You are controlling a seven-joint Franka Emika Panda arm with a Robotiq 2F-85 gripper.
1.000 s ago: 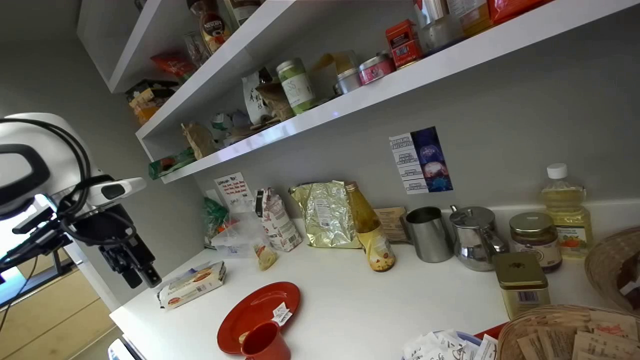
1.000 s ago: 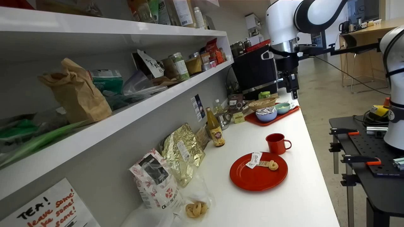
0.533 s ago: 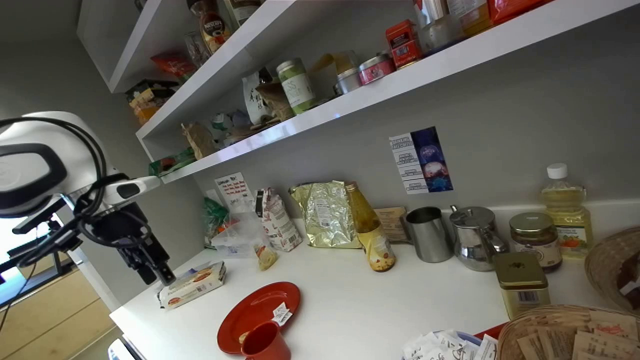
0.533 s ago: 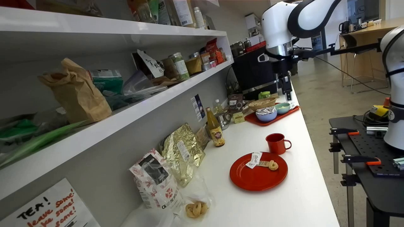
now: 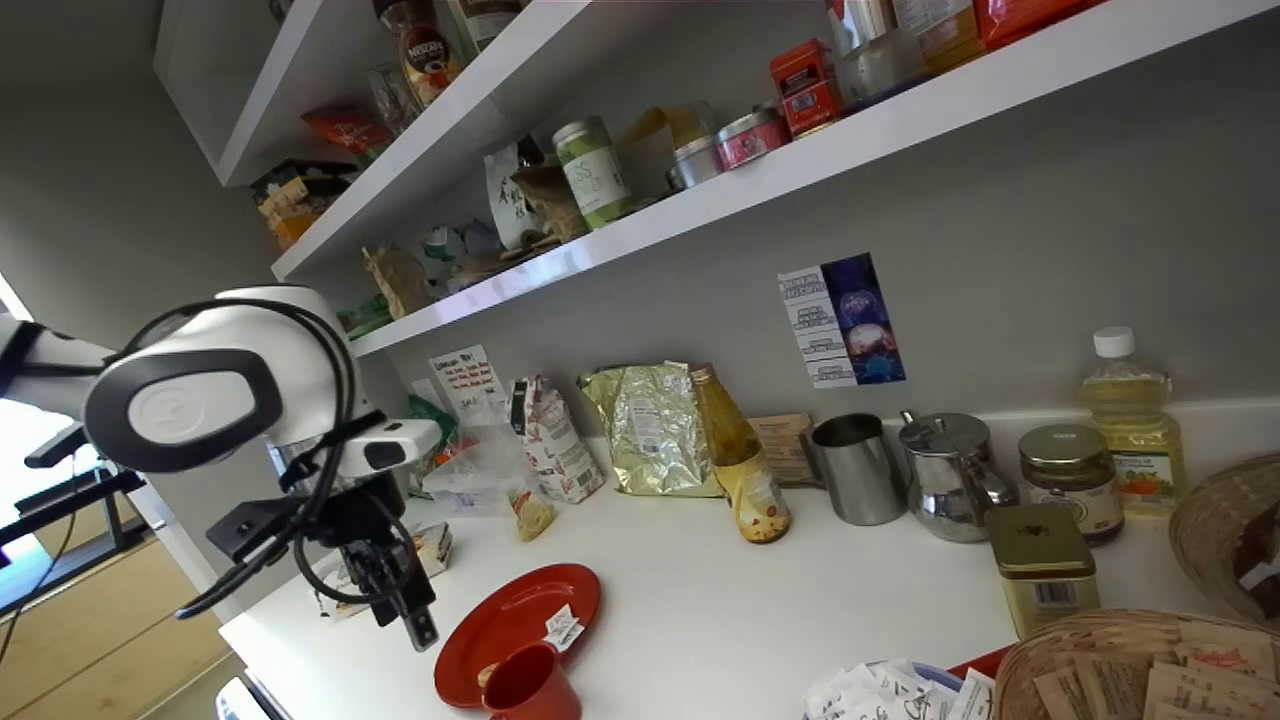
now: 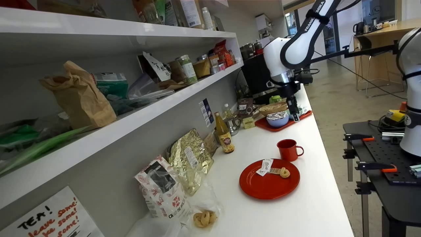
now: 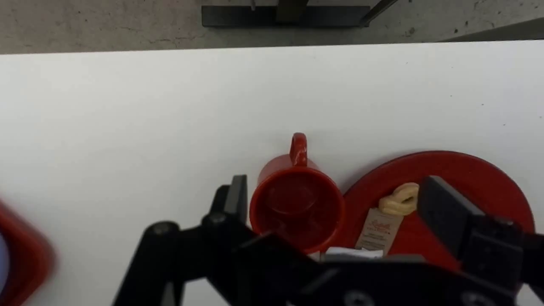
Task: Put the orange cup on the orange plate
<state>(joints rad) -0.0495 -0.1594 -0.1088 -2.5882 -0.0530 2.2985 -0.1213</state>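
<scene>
Cup (image 7: 296, 208) upright on desk (image 7: 127, 127), just beside plate (image 7: 480, 174); touching or not, unclear. Claw (image 7: 335, 191) hangs above, fingers (image 7: 446, 214) wide apart, holding nothing, touching nothing. In wrist view, cup below, between fingers, nearer one off plate; handle (image 7: 301, 151) toward desk edge, across closing line. Next, probably: align, lower around cup.

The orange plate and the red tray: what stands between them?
In an exterior view, the orange cup stands there, nearer the orange plate than the red tray.
</scene>
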